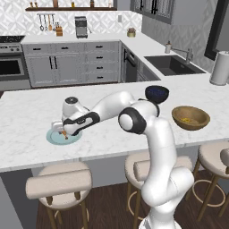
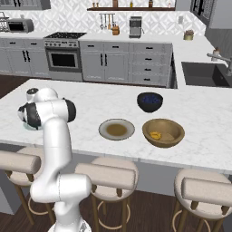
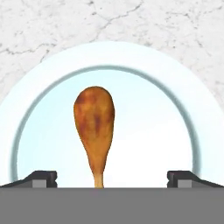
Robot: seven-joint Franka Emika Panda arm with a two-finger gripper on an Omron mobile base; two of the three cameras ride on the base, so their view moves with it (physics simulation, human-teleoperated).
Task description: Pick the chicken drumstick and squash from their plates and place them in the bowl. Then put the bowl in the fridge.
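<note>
The chicken drumstick, orange-brown with a thin pale bone end, lies on the light blue plate near the island's front left. My gripper hangs open just above that plate, and the bone end points between its widely spread fingertips. From the left base view the gripper is low over the plate. The yellow squash lies inside the wooden bowl at the island's right. The olive-brown plate beside the bowl is bare. The fridge is out of view.
A dark blue bowl stands behind the wooden bowl. A paper towel roll and a sink are at the far right. Stools line the island's near edge.
</note>
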